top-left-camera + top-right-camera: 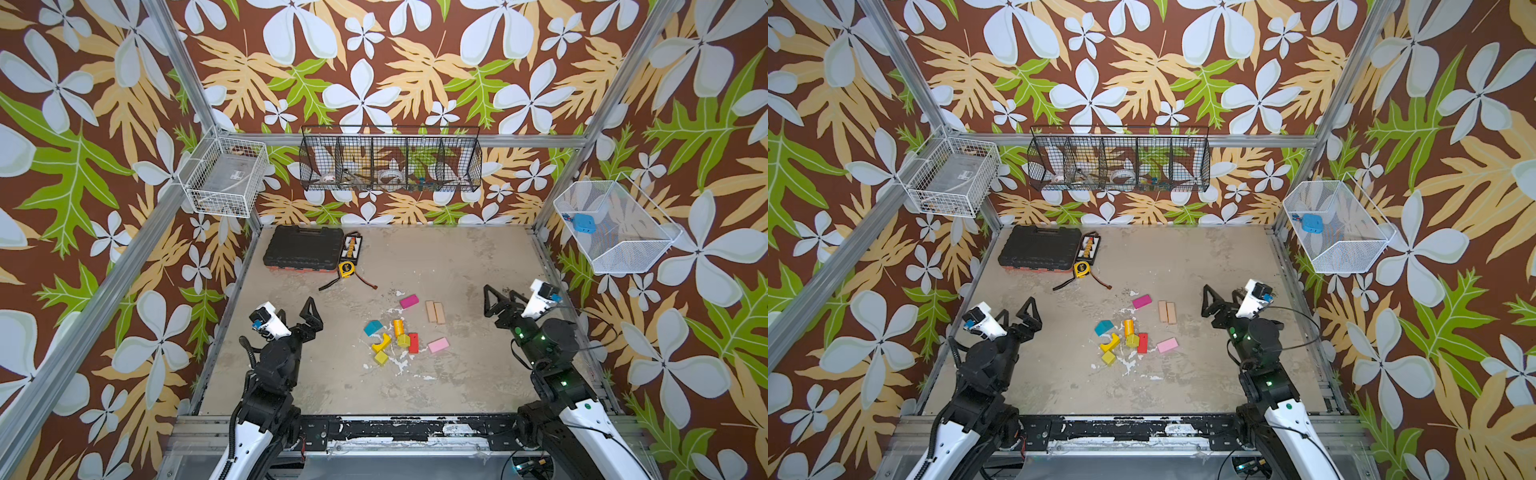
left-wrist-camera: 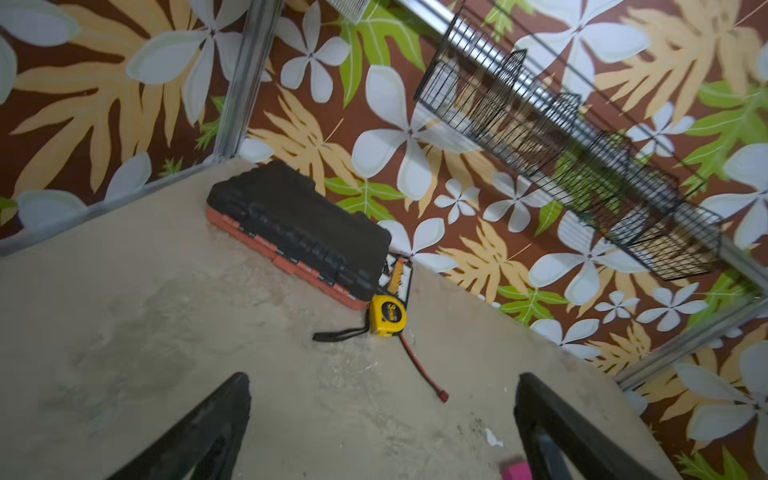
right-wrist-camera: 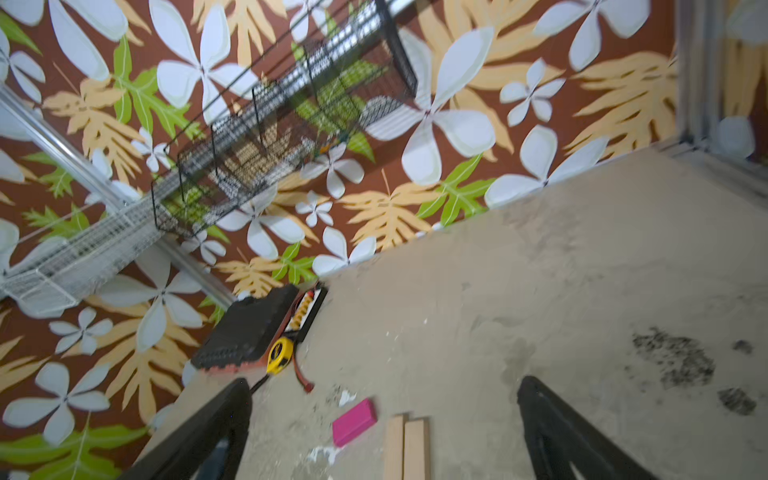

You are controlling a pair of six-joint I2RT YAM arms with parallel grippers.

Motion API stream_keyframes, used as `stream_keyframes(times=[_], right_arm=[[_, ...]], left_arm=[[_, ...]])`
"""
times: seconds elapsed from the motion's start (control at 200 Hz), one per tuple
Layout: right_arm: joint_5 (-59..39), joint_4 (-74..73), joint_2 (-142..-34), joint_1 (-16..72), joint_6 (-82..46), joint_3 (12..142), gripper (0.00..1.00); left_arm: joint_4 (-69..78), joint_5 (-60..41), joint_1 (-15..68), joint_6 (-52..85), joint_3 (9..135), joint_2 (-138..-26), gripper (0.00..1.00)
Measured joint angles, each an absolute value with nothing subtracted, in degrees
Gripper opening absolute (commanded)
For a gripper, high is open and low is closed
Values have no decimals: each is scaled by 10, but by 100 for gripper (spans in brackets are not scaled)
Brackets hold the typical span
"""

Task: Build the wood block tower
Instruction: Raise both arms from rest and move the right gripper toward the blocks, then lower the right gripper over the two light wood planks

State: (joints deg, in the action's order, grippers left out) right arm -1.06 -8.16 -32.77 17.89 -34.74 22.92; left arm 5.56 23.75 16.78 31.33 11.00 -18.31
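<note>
Step judged: start, no tower stacked. Wood blocks (image 1: 403, 340) scattered flat near tan planks (image 1: 435, 311). Left gripper (image 1: 297, 313), right gripper (image 1: 502, 297): jaws apart, empty, well apart from planks. Next: plank grasp required for base.

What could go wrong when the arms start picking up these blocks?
The orange cylinder, green block and red block lie bunched together, so a grab at one may shove the others. The orange cylinder seems to lie on its side and could roll. The tan planks lie side by side; grasping one may drag both.
</note>
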Motion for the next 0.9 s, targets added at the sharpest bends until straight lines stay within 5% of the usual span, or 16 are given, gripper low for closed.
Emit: stream_keyframes(times=[0.325,0.901], right_arm=[[181,44,-485,465,-350,337,86],[242,128,-568,484,-363,347,75]], left_arm=[[102,292,168,309,54,-203,100],[132,285,168,312,44,-214,100]])
